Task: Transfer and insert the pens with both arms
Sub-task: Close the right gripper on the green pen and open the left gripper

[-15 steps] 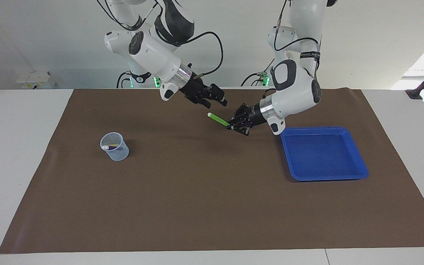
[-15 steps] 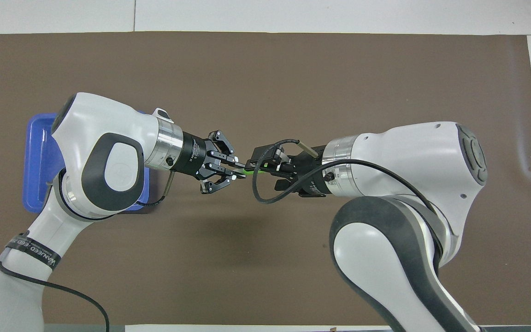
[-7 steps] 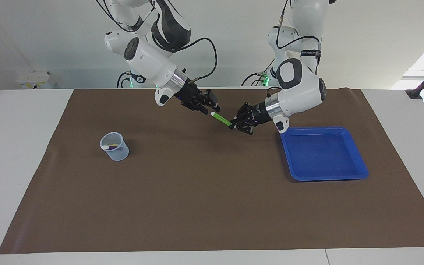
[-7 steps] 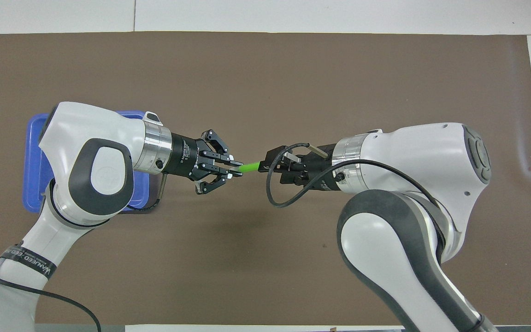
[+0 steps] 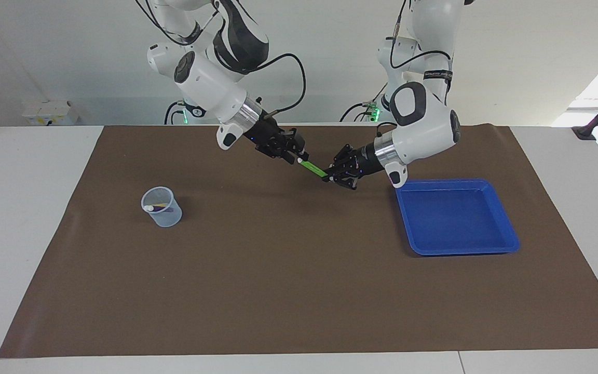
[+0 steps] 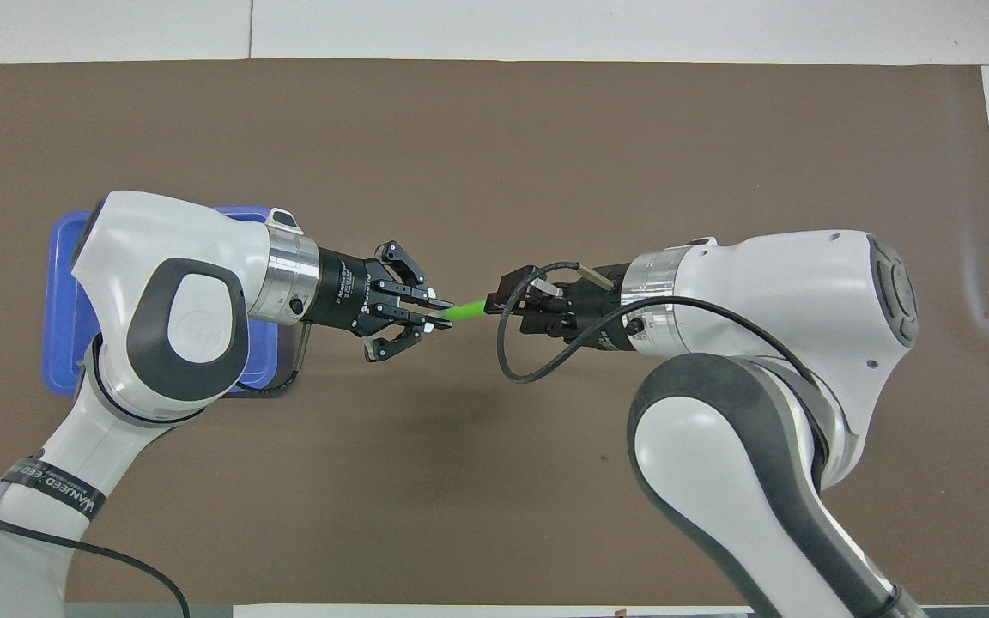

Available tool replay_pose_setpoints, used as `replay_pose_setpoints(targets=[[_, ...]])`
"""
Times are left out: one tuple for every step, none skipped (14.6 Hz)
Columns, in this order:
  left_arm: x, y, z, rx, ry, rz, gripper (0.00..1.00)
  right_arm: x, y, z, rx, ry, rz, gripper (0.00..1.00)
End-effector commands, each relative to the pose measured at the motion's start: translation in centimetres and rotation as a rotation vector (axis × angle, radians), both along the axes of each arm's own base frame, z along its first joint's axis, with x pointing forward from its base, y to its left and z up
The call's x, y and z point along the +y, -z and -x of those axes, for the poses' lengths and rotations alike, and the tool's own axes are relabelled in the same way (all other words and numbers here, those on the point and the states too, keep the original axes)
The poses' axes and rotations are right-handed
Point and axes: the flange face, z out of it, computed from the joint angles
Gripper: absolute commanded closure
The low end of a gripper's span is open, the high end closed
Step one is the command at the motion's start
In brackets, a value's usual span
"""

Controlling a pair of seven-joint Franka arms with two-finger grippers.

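Right now I see the green pen [image 5: 311,168] up in the air over the brown mat [image 5: 299,291], between the two grippers, tilted with its pale end toward the right arm. My left gripper [image 5: 326,178] has its fingertips pinched together on the pen's lower end, just beside the blue tray [image 5: 506,244] on the side toward the right arm's end of the table. My right gripper [image 5: 299,156] sits at the pen's pale upper end, also toward that end from the tray; I cannot tell whether its fingers are clamped on the pen or a little apart around it. Well away from the tray, toward the right arm's end, stands the clear plastic cup [image 5: 163,214] with a purple pen [image 5: 163,208] and a yellow pen [image 5: 159,204] lying inside it.
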Motion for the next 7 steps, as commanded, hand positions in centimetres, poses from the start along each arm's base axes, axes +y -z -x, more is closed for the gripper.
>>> replay_pose_setpoints(targets=[[0.50,-0.18,0.79,-0.011,-0.010,0.018,1.00,-0.34,0.05,0.40,-0.014,0.005,-0.016,0.49],[0.50,-0.18,0.79,-0.011,-0.010,0.018,1.00,-0.34,0.05,0.40,-0.014,0.005,-0.016,0.49],[0.43,-0.18,0.83,-0.011,-0.009,0.018,1.00,-0.27,0.05,0.44,-0.013,0.005,-0.016,0.54],[0.43,-0.19,0.81,-0.012,-0.010,0.017,1.00,-0.25,-0.02,0.39,-0.017,0.013,-0.017,0.54],[0.44,-0.19,0.79,-0.013,-0.011,0.017,1.00,-0.19,-0.06,0.29,-0.027,0.022,-0.017,0.54],[0.37,-0.19,0.84,-0.014,-0.009,0.017,1.00,-0.01,-0.11,0.34,-0.032,0.024,-0.017,0.54],[0.41,-0.26,0.78,-0.014,-0.010,0.019,1.00,0.05,-0.14,0.35,-0.034,0.024,-0.017,0.55]])
